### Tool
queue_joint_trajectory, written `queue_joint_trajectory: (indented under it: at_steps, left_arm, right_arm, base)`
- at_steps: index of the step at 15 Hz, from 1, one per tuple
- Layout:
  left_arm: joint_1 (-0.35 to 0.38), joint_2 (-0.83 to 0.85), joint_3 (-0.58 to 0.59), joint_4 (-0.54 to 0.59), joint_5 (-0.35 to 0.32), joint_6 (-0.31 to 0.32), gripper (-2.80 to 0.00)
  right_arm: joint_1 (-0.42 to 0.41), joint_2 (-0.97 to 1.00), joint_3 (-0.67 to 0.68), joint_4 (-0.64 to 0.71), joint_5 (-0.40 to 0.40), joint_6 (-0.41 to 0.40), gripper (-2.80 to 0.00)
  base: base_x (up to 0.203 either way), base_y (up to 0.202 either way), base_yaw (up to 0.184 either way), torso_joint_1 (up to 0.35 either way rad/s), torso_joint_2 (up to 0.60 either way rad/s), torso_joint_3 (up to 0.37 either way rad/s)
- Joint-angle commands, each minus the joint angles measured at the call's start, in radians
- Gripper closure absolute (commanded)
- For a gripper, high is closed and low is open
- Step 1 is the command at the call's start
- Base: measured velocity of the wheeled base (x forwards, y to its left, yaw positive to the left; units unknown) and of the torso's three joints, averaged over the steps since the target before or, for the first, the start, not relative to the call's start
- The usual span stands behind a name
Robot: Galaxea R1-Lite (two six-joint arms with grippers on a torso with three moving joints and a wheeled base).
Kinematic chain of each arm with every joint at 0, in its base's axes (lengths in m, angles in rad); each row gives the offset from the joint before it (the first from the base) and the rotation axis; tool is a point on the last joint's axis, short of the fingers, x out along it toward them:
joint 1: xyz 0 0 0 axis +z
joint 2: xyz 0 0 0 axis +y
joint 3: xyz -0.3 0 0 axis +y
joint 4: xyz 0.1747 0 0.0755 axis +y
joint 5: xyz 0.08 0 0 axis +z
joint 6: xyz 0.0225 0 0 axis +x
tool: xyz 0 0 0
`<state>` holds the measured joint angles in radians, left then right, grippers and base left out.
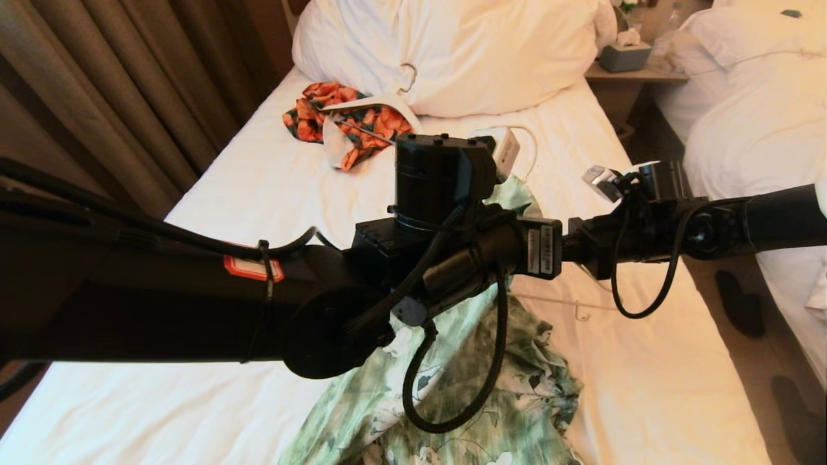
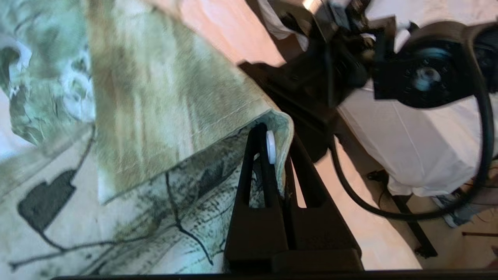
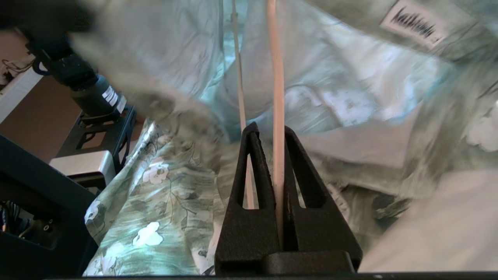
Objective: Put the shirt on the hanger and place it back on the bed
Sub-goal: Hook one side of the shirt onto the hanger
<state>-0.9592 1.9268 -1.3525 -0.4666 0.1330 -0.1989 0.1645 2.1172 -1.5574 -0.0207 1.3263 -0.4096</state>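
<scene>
– Where is the shirt [image 1: 465, 381] from where you stand?

– Lifted over the bed [image 1: 271, 187], its green floral cloth hanging from between the two arms and spilling onto the white sheet at the near edge. The left gripper [image 2: 277, 142] is pinched tight on a hem of it, right where a white button [image 2: 271, 146] sits between the fingers.

– And the hanger [image 3: 277, 97]?

– The right gripper [image 3: 268, 134] is clamped on its thin cream rod, and the rod runs up among the folds of the shirt. From the head view, one slim arm of it pokes out below the right wrist, small notch hook showing, above the sheet.

– Anything else on the bed?

– An orange-and-black garment [image 1: 336, 123] with a thicker white hanger [image 1: 375, 100] lying on it, just beside the big pillow [image 1: 452, 45].
</scene>
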Motion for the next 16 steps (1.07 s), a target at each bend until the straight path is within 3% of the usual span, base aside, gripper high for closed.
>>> queue_joint_trajectory:
  at_steps: [1,5,6,13,16]
  left_arm:
    - [-0.023,-0.011,0.016,-0.003,0.003,-0.001,0.0]
    - [-0.051,-0.017,0.035,-0.007,0.005,0.006,0.0]
    - [-0.055,-0.013,0.036,-0.007,0.005,0.009,-2.8]
    - [-0.036,-0.023,0.06,0.008,0.023,0.041,-2.8]
    - [-0.097,-0.027,0.062,0.105,0.072,0.036,-2.8]
  right_arm:
    - [-0.002,0.0,-0.026,-0.001,0.008,0.01,0.0]
    - [0.007,-0.006,-0.051,-0.001,0.008,0.022,0.0]
    - [0.004,-0.005,-0.051,-0.002,0.008,0.022,0.0]
    - [-0.012,-0.008,-0.041,-0.002,0.01,0.018,0.0]
    - [-0.012,-0.004,-0.034,-0.037,0.012,0.018,0.0]
  base:
    - [0.0,0.0,0.0,0.0,0.0,0.0]
    - [0.0,0.0,0.0,0.0,0.0,0.0]
    - [0.0,0.0,0.0,0.0,0.0,0.0]
    - [0.0,0.0,0.0,0.0,0.0,0.0]
    - [0.0,0.0,0.0,0.0,0.0,0.0]
